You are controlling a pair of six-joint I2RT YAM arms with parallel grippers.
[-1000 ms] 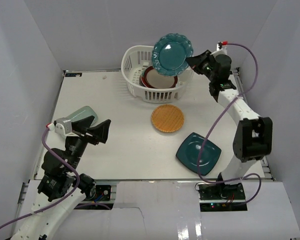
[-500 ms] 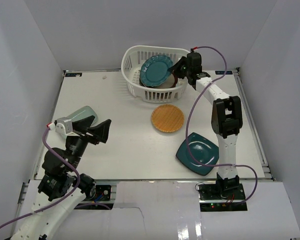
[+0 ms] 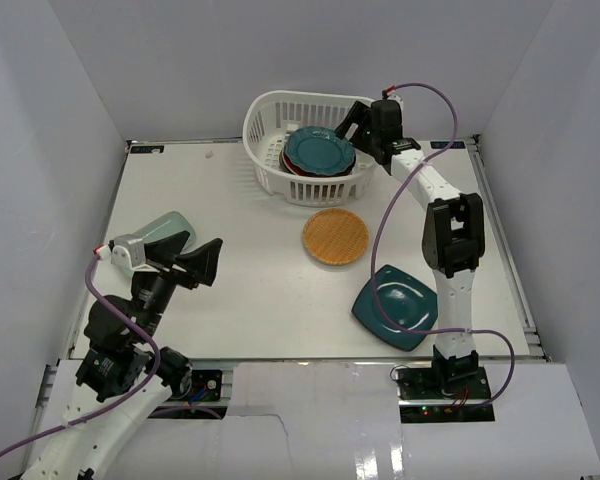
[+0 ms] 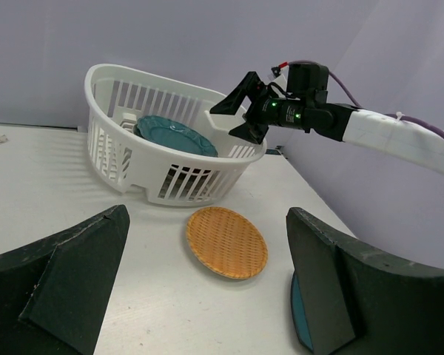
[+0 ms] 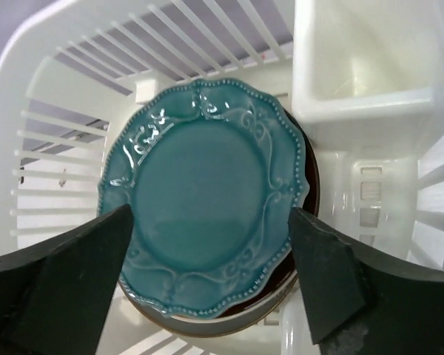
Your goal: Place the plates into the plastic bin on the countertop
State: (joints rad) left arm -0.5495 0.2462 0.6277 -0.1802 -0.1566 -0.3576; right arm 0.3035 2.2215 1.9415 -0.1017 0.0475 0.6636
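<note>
- Bin: white, slotted, at the far edge of the counter, right of centre. Its back rim stood close to the rear wall.
- Scalloped plate: teal, lying face up in the bin on a stack of which only a dark red rim showed. Its edges stayed inside the bin walls.
- Right gripper: over the bin's right rim, jaws spread wide and holding nothing. In the wrist view its fingers framed the scalloped plate without touching it.
- Orange plate: woven, flat on the counter just in front of the bin, a gap between the two.
- Square plate: dark teal, flat near the counter's front right edge and apart from the orange plate. The right arm crossed above its right side.
- Green plate: pale, at the left side near the wall, partly hidden behind the left gripper.
- Left gripper: raised over the front left of the counter, jaws wide apart and empty.
- Bare white counter showed between the left gripper and the orange plate.
</note>
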